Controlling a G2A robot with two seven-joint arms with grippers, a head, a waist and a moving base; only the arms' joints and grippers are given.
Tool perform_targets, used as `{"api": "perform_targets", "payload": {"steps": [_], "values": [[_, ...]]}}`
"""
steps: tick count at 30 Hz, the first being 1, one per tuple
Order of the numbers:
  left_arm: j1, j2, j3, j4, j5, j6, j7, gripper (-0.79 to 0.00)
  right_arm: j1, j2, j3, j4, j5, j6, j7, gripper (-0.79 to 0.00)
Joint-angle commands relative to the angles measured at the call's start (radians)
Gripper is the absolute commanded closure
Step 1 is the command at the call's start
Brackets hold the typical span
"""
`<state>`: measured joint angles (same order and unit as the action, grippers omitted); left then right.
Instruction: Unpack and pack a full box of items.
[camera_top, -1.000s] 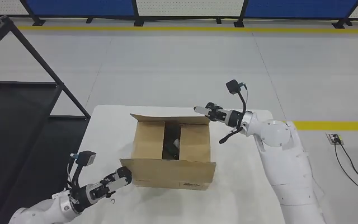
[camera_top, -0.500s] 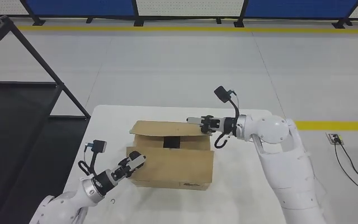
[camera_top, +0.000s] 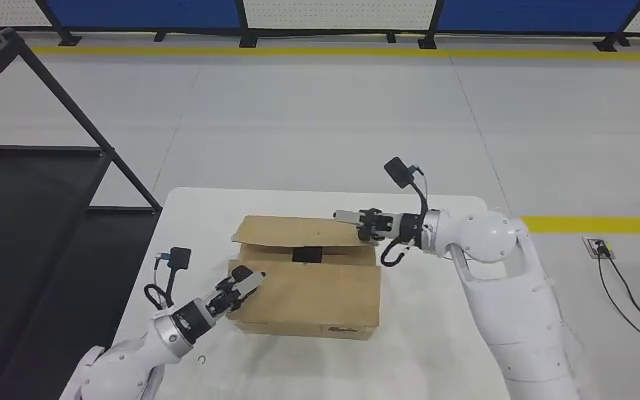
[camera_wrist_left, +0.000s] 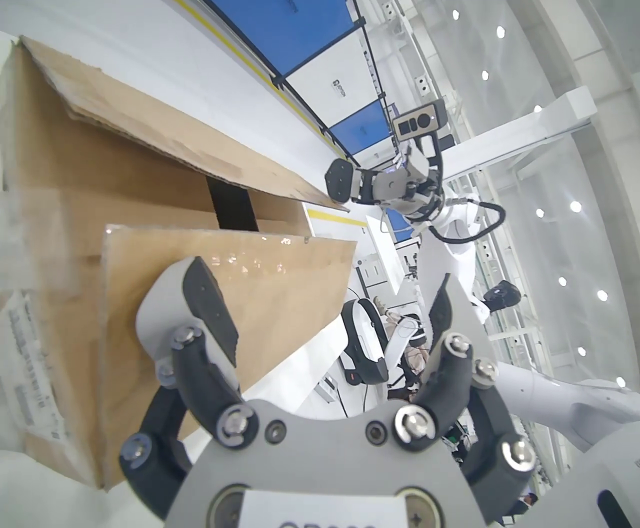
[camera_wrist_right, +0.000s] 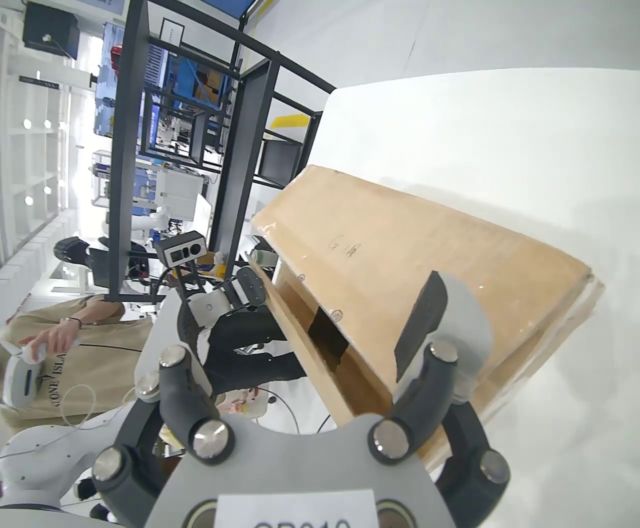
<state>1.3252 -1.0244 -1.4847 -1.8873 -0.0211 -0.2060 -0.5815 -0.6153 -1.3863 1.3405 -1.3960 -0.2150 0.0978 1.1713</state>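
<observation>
Both flaps of brown cardboard box (camera_top: 310, 290) had folded down within last second, hiding items.

Top view: box sat mid white table (camera_top: 420, 350), dark slot (camera_top: 307, 256) left between flaps.

Left wrist view: left gripper (camera_wrist_left: 320, 282) jaws wide, pad against near flap (camera_wrist_left: 280, 280), likely pressing it shut.

Right wrist view: right gripper (camera_wrist_right: 310, 320) spread wide, pad atop far flap (camera_wrist_right: 400, 250), holding it down.

There's the white table (camera_top: 425, 345), rounded corners, and the cardboard box (camera_top: 310, 295) sits on it, flaps nearly shut. Near the front left, possibly a tiny ring (camera_top: 203, 358), too small to tell.
</observation>
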Motion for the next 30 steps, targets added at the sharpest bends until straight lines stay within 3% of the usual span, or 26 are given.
{"api": "perform_targets", "payload": {"steps": [1,3,8,13,21,25,30], "values": [[-0.006,-0.002,0.015,0.002,0.028,0.007,0.023,-0.785,-0.002,0.003,0.006,0.008,0.022,0.078,0.014,-0.785],[-0.013,-0.005,0.030,0.004,0.052,0.015,0.044,-0.785,-0.002,0.002,0.019,0.017,0.090,0.167,0.016,-0.785],[-0.037,-0.011,0.070,0.015,0.090,0.029,0.069,-0.785,-0.005,0.009,0.032,0.039,0.173,0.247,0.053,-0.785],[-0.058,-0.016,0.096,0.024,0.109,0.040,0.089,-0.785,-0.026,0.019,0.030,0.051,0.221,0.225,0.113,-0.785],[-0.070,-0.023,0.105,0.033,0.093,0.044,0.123,-0.785,-0.057,0.032,0.013,0.065,0.227,0.173,0.075,-0.785],[-0.053,-0.028,0.063,0.038,0.035,0.043,0.216,-0.785,-0.074,0.036,0.011,0.067,0.254,0.127,0.047,-0.785],[0.005,-0.023,-0.021,0.057,0.032,0.058,0.252,-0.785,-0.077,0.043,0.004,0.072,0.264,0.115,0.037,-0.785]]}}
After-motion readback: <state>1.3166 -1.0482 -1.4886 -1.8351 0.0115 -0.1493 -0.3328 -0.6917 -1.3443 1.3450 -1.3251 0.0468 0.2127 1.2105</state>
